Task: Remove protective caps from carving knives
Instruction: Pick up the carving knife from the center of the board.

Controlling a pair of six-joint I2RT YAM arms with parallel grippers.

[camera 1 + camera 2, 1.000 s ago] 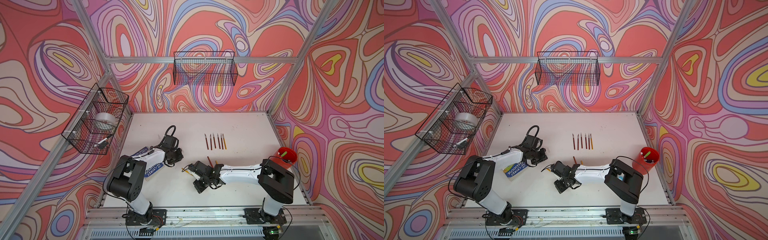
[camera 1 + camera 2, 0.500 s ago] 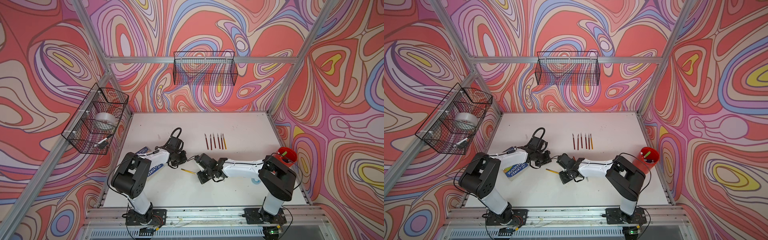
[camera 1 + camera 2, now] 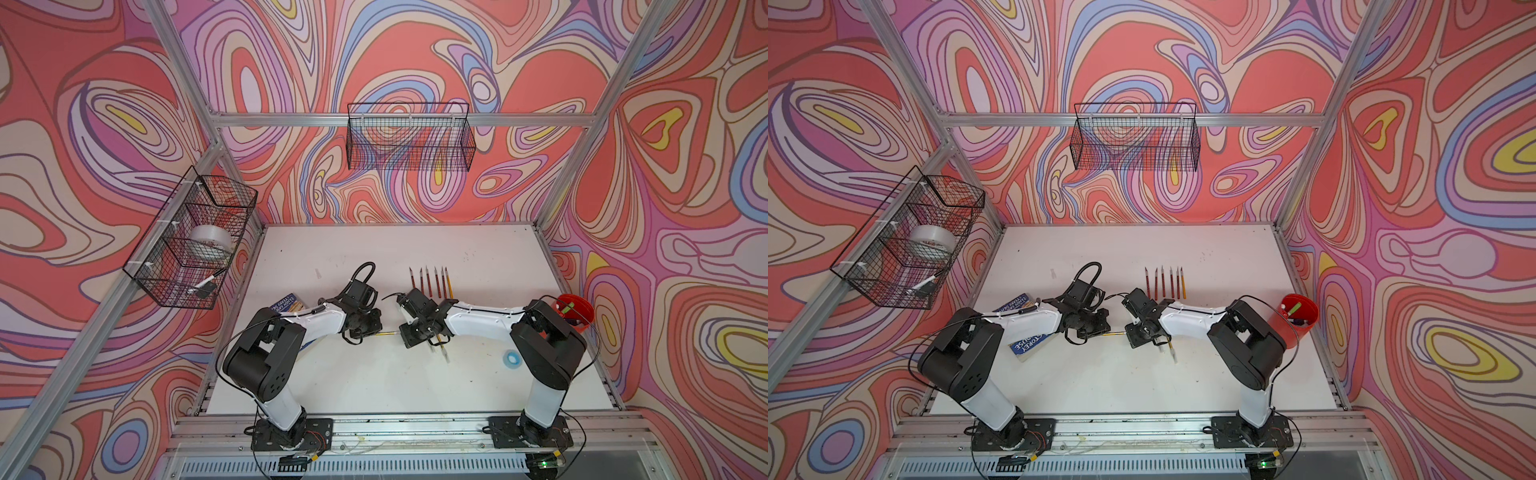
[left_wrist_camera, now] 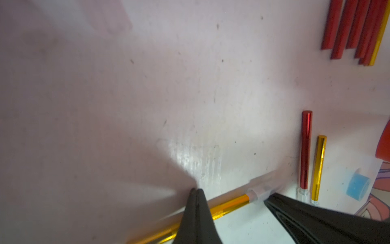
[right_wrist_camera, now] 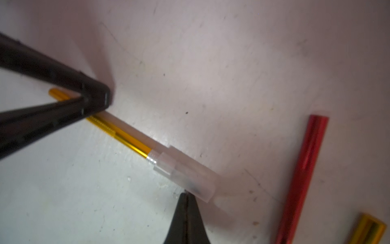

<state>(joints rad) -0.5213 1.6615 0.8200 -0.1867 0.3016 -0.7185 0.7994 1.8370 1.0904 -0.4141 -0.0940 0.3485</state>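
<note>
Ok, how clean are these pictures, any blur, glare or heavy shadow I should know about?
Both top views are sharp and evenly lit. Left wrist view: soft overall, a glare patch on the table, the cap smeared. Right wrist view: the yellow knife fairly crisp, the cap and the red knife blurred, shadow across the table.

Finding: robotics laboratory test cell. An aluminium frame (image 3: 399,119) encloses a white worktop (image 3: 374,374). The walls (image 3: 415,50) are swirl-printed. Left arm (image 3: 266,357) and right arm (image 3: 544,353) are bolted to the near rail (image 3: 415,428). Wire baskets (image 3: 409,141) hang far and left.
</note>
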